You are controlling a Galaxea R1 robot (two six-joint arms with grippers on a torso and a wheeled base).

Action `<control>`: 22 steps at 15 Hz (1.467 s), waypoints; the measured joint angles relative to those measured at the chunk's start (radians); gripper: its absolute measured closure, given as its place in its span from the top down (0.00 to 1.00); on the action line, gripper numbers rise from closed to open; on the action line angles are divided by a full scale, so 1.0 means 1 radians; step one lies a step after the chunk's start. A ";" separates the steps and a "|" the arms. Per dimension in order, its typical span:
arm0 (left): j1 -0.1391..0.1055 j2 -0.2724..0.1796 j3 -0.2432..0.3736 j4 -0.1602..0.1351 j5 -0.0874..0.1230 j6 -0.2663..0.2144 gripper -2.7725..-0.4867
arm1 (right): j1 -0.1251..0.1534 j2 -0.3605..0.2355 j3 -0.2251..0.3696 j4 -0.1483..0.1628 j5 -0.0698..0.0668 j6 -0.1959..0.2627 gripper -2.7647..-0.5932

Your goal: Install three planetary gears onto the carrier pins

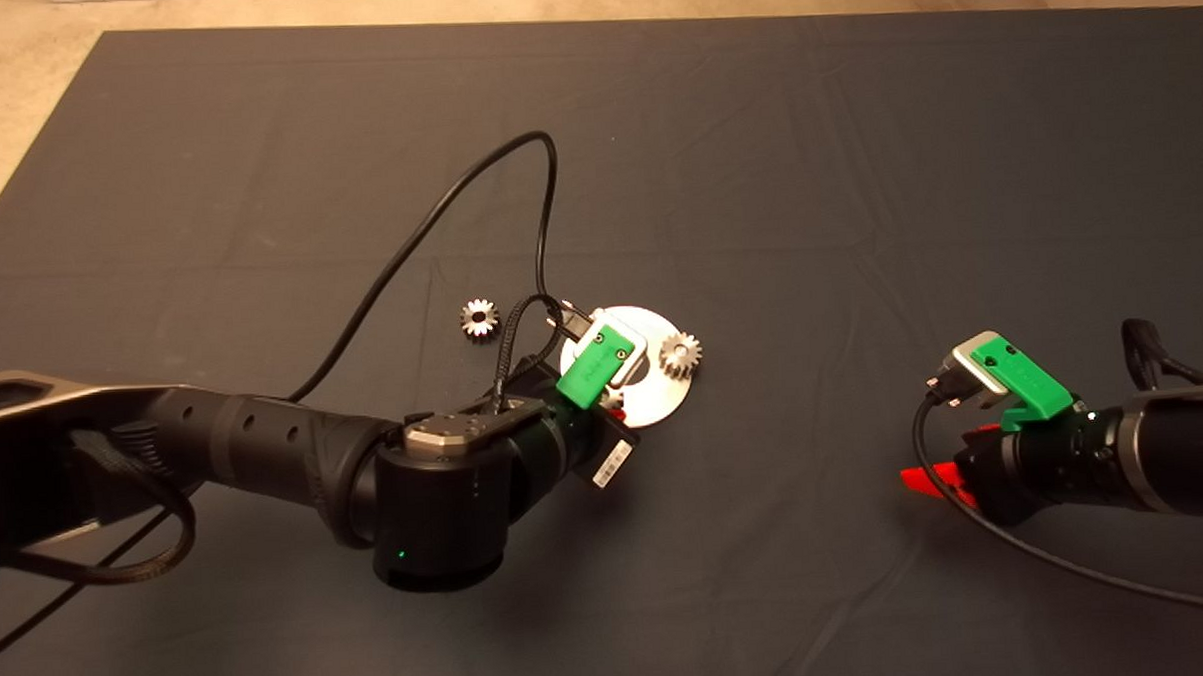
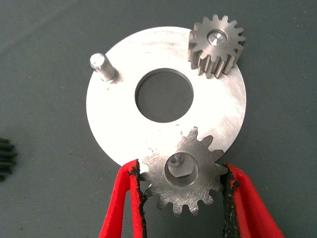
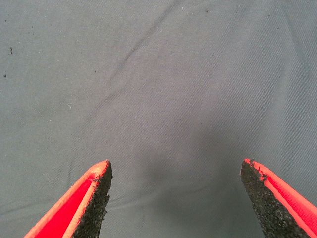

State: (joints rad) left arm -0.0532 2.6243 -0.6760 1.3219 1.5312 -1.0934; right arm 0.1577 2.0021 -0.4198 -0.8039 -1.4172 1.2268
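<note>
Your left pincer (image 2: pixel 183 191) is clamped on a planetary gear (image 2: pixel 183 174), its black pads (image 2: pixel 140 191) pressing the teeth on both sides. That gear sits tilted over a carrier pin (image 2: pixel 179 162) whose tip shows through the bore, at the disc's (image 2: pixel 119 124) rim. In the head view, the disc (image 1: pixel 664 396) lies near the centre of the dark mat (image 1: pixel 856 169) on your desk. A second gear (image 1: pixel 680 356) is seated on its pin at the disc's 3 o'clock edge. The third pin (image 2: pixel 103 67) stands bare. The third gear (image 1: pixel 479 318) lies loose on the mat at about 9 o'clock from the disc, apart from it. Your right pincer (image 3: pixel 176 198) hovers at 3 o'clock, well apart, fingers (image 3: pixel 91 203) spread wide over bare mat.
</note>
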 joint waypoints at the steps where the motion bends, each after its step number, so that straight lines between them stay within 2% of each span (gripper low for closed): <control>1: 0.004 0.000 -0.003 0.000 -0.001 0.000 0.06 | 0.000 0.000 0.000 0.000 -0.001 0.000 0.61; 8: 0.007 0.005 -0.024 0.014 0.000 0.004 0.06 | 0.000 -0.002 0.000 0.000 0.000 0.000 0.61; 12: 0.020 0.005 -0.031 0.020 -0.001 0.010 0.06 | 0.000 -0.002 0.001 0.000 0.000 0.000 0.61; 18: 0.023 0.008 -0.038 0.037 -0.002 0.012 0.06 | 0.000 -0.002 0.001 0.000 -0.001 0.000 0.61; 22: 0.028 0.008 -0.043 0.045 -0.008 0.012 0.06 | 0.000 -0.002 0.001 0.000 -0.002 0.000 0.61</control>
State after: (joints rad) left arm -0.0249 2.6323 -0.7191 1.3666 1.5230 -1.0813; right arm 0.1579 1.9998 -0.4185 -0.8040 -1.4196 1.2268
